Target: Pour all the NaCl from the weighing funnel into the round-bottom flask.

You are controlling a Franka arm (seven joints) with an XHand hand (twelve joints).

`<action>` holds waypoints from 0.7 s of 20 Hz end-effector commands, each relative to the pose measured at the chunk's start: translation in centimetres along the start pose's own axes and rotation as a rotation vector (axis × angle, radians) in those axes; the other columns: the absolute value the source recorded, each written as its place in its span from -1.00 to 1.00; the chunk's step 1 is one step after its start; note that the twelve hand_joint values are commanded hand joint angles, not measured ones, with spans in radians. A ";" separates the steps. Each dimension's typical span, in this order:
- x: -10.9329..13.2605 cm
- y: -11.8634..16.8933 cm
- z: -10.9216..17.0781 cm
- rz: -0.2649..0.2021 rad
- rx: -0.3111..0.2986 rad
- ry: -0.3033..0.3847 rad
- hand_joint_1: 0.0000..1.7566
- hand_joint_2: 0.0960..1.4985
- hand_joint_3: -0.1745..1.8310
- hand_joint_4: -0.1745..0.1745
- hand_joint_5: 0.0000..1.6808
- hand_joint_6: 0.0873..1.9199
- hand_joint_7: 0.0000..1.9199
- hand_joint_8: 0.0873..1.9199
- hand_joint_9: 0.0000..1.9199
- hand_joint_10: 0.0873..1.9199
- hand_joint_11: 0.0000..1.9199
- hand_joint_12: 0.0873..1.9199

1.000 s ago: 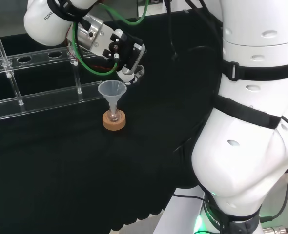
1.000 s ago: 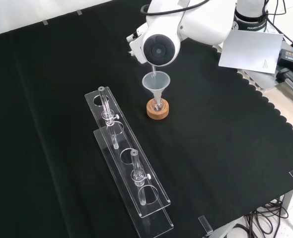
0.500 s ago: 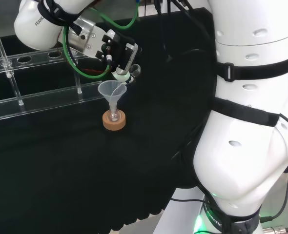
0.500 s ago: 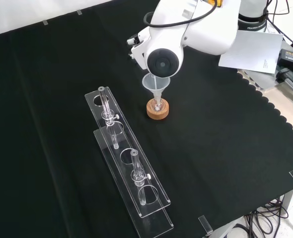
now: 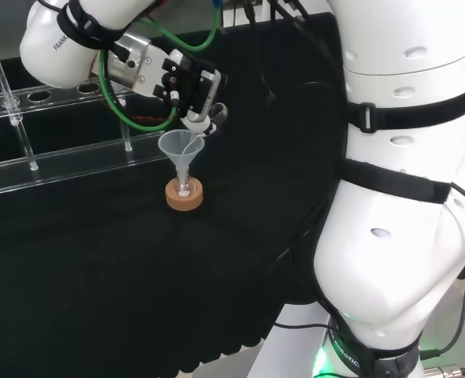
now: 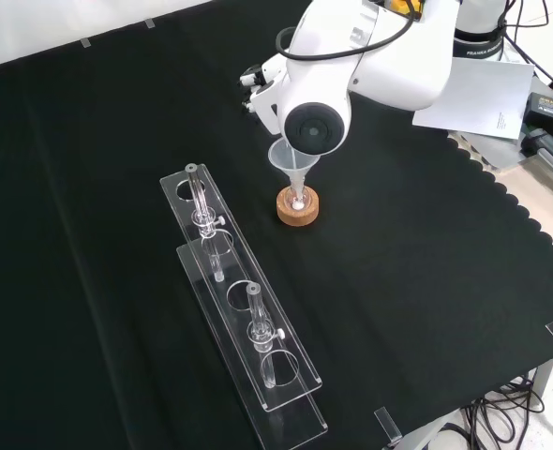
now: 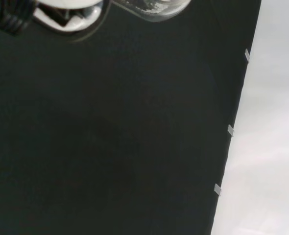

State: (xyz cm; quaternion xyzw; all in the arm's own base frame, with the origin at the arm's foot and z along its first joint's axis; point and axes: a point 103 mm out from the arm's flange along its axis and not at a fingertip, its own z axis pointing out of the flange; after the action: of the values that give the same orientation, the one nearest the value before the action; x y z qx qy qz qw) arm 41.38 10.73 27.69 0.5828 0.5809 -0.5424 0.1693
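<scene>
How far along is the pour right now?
Done: the robot hand has the weighing funnel tipped over the clear funnel seated in the flask on the cork ring. In hand: a white stream falls into the funnel, and white grains show at the flask's bottom. Left: emptying the rest; how much remains in the weighing funnel cannot be judged.

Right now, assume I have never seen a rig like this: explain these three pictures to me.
It is one white robot arm working over a bench with black cloth. One camera looks from behind the arm, one from the front, one from the wrist. The robot hand holds a clear weighing funnel, tipped over a plastic funnel. That funnel sits in a small flask on a cork ring. White powder shows at the bottom. Clear racks with glass tubes lie nearby.
</scene>
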 end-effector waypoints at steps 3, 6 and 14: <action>-0.4 0.1 0.3 0.008 -0.006 -0.018 0.24 -0.13 -0.15 1.00 0.35 -0.08 -0.33 -0.41 0.07 -0.82 -0.09 0.02; -0.6 0.2 0.7 0.008 -0.009 -0.009 0.24 -0.13 -0.15 1.00 0.35 -0.08 -0.34 -0.41 0.07 -0.82 -0.10 0.02; -0.6 -0.1 0.0 0.014 -0.012 -0.038 0.24 -0.13 -0.15 1.00 0.35 -0.08 -0.34 -0.41 0.07 -0.83 -0.10 0.01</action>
State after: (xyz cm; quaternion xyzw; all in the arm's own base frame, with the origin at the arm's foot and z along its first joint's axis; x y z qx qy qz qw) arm 41.43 10.24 28.11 0.5776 0.5780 -0.5466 0.1829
